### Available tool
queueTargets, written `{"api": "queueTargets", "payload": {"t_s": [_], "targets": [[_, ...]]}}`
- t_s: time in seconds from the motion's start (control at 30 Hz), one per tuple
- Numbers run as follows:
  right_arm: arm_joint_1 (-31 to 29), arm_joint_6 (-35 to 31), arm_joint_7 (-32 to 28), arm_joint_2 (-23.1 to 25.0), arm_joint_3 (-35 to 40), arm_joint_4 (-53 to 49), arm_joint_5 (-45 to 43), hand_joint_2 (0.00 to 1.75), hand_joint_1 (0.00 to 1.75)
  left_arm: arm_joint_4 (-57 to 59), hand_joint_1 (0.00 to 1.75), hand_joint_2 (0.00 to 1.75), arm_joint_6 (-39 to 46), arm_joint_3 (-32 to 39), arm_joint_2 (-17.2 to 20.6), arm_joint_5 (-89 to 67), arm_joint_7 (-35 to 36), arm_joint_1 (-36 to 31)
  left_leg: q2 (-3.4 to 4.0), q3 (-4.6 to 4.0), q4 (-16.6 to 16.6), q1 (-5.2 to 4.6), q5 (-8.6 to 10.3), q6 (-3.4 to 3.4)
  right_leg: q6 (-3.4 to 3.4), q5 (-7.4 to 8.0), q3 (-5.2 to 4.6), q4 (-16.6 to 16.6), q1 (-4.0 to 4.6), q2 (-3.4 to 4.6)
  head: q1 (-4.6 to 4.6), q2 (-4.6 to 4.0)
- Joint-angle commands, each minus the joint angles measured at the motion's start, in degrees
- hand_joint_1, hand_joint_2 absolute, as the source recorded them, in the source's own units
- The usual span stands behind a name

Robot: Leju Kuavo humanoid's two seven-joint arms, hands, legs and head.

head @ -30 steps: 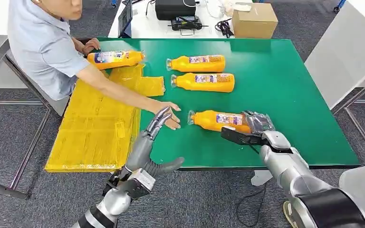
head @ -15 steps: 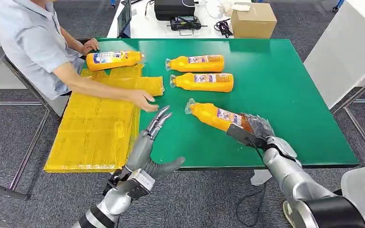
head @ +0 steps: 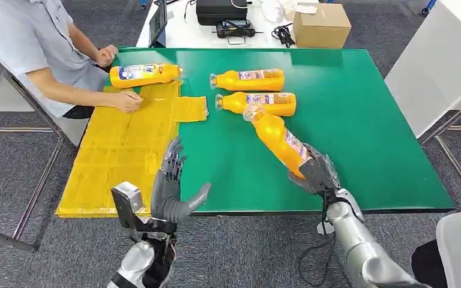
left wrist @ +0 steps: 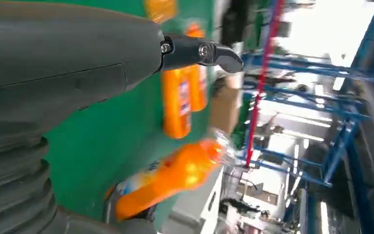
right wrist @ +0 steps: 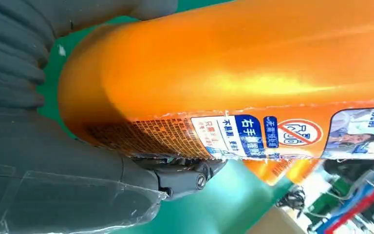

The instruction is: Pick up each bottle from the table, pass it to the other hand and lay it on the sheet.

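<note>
Orange bottle point(head: 281, 143) lifted clear of the green table point(head: 360, 126), tilted, gripped at its base by right hand point(head: 315, 174); left hand point(head: 171, 186) released, fingers point(head: 173, 161) spread, awaiting the pass. One bottle point(head: 144, 74) at the yellow sheet point(head: 120, 162) edge; two bottles point(head: 258, 91) left on the table, beside a person's hand point(head: 126, 102) resting on the sheet.

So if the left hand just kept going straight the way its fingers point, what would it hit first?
Probably nothing close. The left hand is open, fingers pointing up and away over bare green table. The yellow sheet lies just to its left. Farther along that line lies the bottle at the sheet's far end, though depth is unclear.
</note>
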Motion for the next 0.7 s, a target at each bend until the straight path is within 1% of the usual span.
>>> {"api": "queueTargets", "payload": {"t_s": [0.03,0.1,0.13,0.17,0.2,0.3,0.33,0.37,0.4,0.43,0.47,0.5,0.53,0.6,0.63,0.67,0.7], "targets": [[4.3,2.3,2.0,3.4,5.9,-15.8,-2.4,1.75,1.75,9.6,0.0,1.75,-9.0,0.2,-0.4,9.5,5.5,-0.9,0.18,0.18,0.0,0.05,-0.07,-0.11,-0.14,-0.02,0.11,0.0,0.05,0.16,-0.02,0.0],[4.2,2.0,2.2,3.7,6.2,-15.8,-2.2,1.75,1.75,9.8,0.0,1.75,-9.0,0.2,-0.5,9.5,5.5,-1.0,0.2,0.11,-0.1,0.03,-0.03,-0.08,-0.1,0.01,0.03,0.0,0.03,0.18,-0.04,0.0],[4.2,2.0,2.3,3.8,6.2,-15.7,-2.2,1.75,1.75,9.8,0.0,1.75,-9.0,0.2,-0.6,9.5,5.5,-1.1,0.4,0.41,0.0,0.1,-0.18,-0.19,-0.24,-0.07,0.27,0.0,0.11,0.36,-0.02,0.0],[3.8,2.0,2.2,3.4,7.1,-15.2,-1.7,1.75,1.75,10.1,0.0,1.75,-9.7,0.0,-0.5,10.0,6.1,-1.4,0.18,0.13,0.0,0.05,-0.03,-0.09,-0.11,0.0,0.05,0.0,0.05,0.14,-0.02,0.0],[3.2,2.2,2.1,3.4,8.8,-14.3,-1.0,1.75,1.75,10.8,0.0,1.75,-10.6,-0.2,-0.6,10.8,7.0,-1.8,0.23,0.29,0.0,0.09,-0.09,-0.14,-0.17,-0.04,0.2,0.0,0.09,0.18,0.0,0.0],[1.7,0.7,3.9,4.6,14.0,-11.9,2.5,1.75,1.75,12.7,0.0,1.75,-8.7,0.6,-1.5,10.6,6.7,-3.3,0.15,0.13,-0.1,0.05,-0.01,-0.07,-0.09,0.01,0.04,0.0,0.04,0.12,-0.04,0.0],[1.3,0.8,4.4,5.2,15.1,-11.3,2.9,1.75,1.75,12.9,0.0,1.75,-7.5,0.9,-1.8,9.9,6.0,-3.8,0.16,0.17,0.0,0.05,-0.03,-0.09,-0.11,-0.01,0.08,0.0,0.05,0.13,-0.02,0.0],[0.7,1.5,5.3,5.8,16.7,-10.2,2.5,1.75,1.75,12.9,0.0,1.75,-6.8,1.3,-2.0,9.5,5.4,-4.6,0.34,0.33,0.0,0.11,-0.13,-0.15,-0.19,-0.04,0.21,0.0,0.12,0.3,0.0,0.0],[0.3,1.7,5.8,6.2,17.8,-9.6,2.6,1.75,1.75,12.8,0.0,1.75,-6.2,1.6,-2.2,9.1,5.2,-5.2,0.23,0.17,0.0,0.06,-0.05,-0.09,-0.11,0.0,0.09,0.0,0.06,0.2,-0.02,0.0],[-0.3,1.8,6.4,6.5,18.9,-8.8,2.6,1.75,1.75,12.7,0.0,1.75,-5.5,1.8,-2.5,8.5,4.8,-5.7,0.37,0.26,0.0,0.09,-0.1,-0.14,-0.17,0.0,0.14,0.0,0.09,0.34,0.0,0.0],[-0.7,2.3,6.4,6.5,20.4,-8.1,2.5,1.75,1.75,12.9,0.0,1.75,-4.9,1.9,-2.7,7.8,4.5,-6.3,0.32,0.12,0.0,0.08,-0.06,-0.11,-0.13,0.03,0.02,0.0,0.08,0.3,0.0,0.0],[-0.9,2.8,6.2,6.8,21.1,-7.9,2.5,1.75,1.75,13.0,0.0,1.75,-4.9,2.0,-2.9,7.8,4.5,-6.7,0.22,0.06,0.0,0.06,-0.02,-0.08,-0.1,0.03,0.01,0.0,0.06,0.2,0.0,0.0],[-0.9,2.8,6.2,6.8,21.1,-7.9,2.5,1.75,1.75,13.0,0.0,1.75,-4.9,2.0,-2.9,7.8,4.5,-6.7,0.36,0.18,0.0,0.09,-0.09,-0.14,-0.17,0.0,0.07,0.0,0.09,0.32,-0.02,0.0],[-0.9,2.8,6.2,6.8,21.1,-7.9,2.5,1.75,1.75,13.0,0.0,1.75,-4.9,2.0,-2.9,7.8,4.5,-6.7,0.12,0.08,0.0,0.04,0.01,-0.09,-0.1,0.0,0.02,0.0,0.04,0.08,-0.02,0.0],[-0.9,2.8,6.2,6.7,21.1,-7.8,2.5,1.75,1.75,13.0,0.0,1.75,-4.9,2.0,-2.8,7.8,4.5,-6.6,0.22,0.37,0.0,0.13,-0.12,-0.21,-0.26,-0.09,0.29,0.0,0.14,0.16,-0.02,0.0],[-0.9,2.8,6.2,6.7,21.1,-7.8,2.5,1.75,1.75,13.0,0.0,1.75,-4.9,2.0,-2.8,7.8,4.5,-6.6,0.11,0.17,-0.1,0.05,-0.01,-0.1,-0.12,-0.02,0.1,0.0,0.05,0.09,-0.02,0.0],[-0.9,2.8,6.2,6.7,21.1,-7.8,2.5,1.75,1.75,13.0,0.0,1.75,-4.9,2.0,-2.8,7.8,4.5,-6.6,0.19,0.31,0.0,0.11,-0.09,-0.15,-0.18,-0.06,0.24,0.0,0.11,0.15,-0.04,0.0]]}}
